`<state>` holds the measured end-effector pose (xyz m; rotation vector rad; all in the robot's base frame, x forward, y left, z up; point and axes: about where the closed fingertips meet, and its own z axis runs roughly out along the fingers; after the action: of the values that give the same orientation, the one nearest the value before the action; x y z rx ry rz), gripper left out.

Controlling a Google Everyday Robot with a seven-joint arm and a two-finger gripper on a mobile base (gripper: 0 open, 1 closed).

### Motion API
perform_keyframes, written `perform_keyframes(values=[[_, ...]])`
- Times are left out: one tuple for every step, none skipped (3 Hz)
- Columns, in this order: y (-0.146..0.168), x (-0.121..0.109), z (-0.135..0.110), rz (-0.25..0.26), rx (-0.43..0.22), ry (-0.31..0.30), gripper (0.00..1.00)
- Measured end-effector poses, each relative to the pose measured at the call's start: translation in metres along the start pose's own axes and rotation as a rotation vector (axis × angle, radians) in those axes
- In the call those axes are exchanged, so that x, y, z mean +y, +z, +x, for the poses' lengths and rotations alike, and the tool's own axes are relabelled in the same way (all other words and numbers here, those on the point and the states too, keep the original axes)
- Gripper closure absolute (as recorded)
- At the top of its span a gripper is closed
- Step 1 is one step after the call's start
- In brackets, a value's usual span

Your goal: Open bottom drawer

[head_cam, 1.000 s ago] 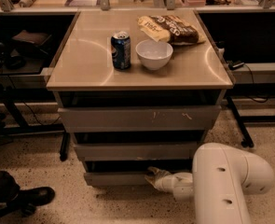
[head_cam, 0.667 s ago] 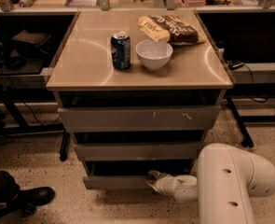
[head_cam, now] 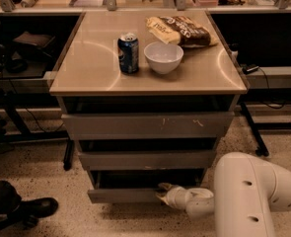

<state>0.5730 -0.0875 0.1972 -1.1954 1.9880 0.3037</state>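
Note:
The bottom drawer is the lowest grey front of the three-drawer cabinet. It stands pulled out a little, with a dark gap above its front. My gripper is at the right part of that front's top edge, on the end of my white arm, which reaches in from the lower right. The middle drawer and the top drawer with pale scratches sit above it.
On the beige cabinet top stand a blue can, a white bowl and a chip bag. A black shoe is on the speckled floor at lower left. Dark desks flank the cabinet.
The bottom drawer has slid outward, toward the camera. My gripper and arm have drawn back with it.

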Motion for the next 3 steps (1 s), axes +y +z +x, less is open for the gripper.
perform_keyframes(values=[[-0.002,0.000,-0.003,0.000,0.000,0.001,1.00],[-0.015,0.000,0.002,0.003,0.023,0.010,1.00],[-0.018,-0.001,0.000,0.003,0.023,0.010,1.00]])
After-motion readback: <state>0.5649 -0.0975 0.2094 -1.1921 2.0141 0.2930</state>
